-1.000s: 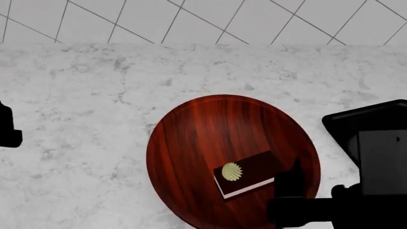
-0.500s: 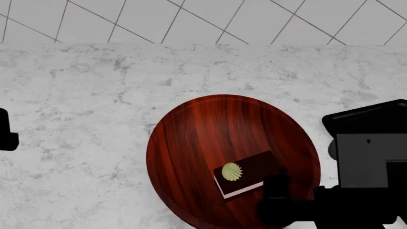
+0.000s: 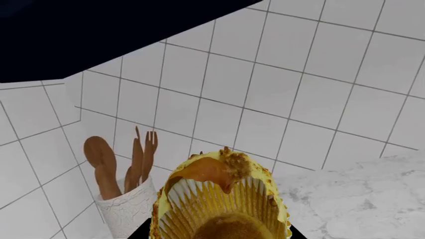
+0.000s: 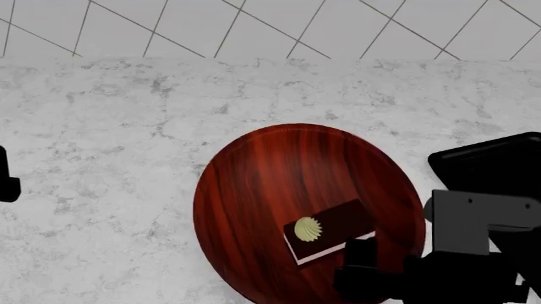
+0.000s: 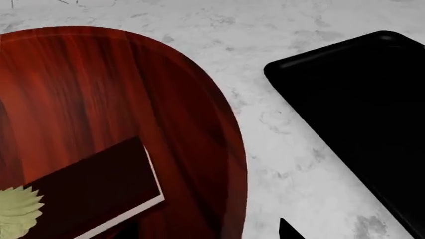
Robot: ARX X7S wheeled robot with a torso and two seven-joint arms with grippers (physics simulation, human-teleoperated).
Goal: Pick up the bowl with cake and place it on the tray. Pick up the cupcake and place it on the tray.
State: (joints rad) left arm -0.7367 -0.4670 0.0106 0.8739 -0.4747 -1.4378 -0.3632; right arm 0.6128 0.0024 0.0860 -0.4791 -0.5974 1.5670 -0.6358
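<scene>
The dark red wooden bowl (image 4: 270,183) rests on the marble counter with the chocolate cake (image 4: 334,229) in its near right part. My right gripper (image 4: 372,273) is open and straddles the bowl's (image 5: 99,99) near right rim. One fingertip (image 5: 289,231) hangs over the marble outside the rim, and the other is a dark shape inside by the cake (image 5: 93,191). The black tray (image 4: 486,158) lies right of the bowl. My left gripper (image 3: 219,235) is shut on the yellow cupcake (image 3: 222,194), held up in front of the tiled wall. Only an edge of that gripper (image 4: 5,174) shows in the head view.
A white marbled holder with wooden utensils (image 3: 123,204) stands by the tiled wall beyond the cupcake. A dark overhead cabinet (image 3: 99,35) hangs above it. The tray (image 5: 359,109) sits a short strip of marble away from the bowl's rim.
My right arm has turned and slid left along the bowl's near right rim, closer to the cake. The left gripper has drifted a little further out of the head view's left edge.
</scene>
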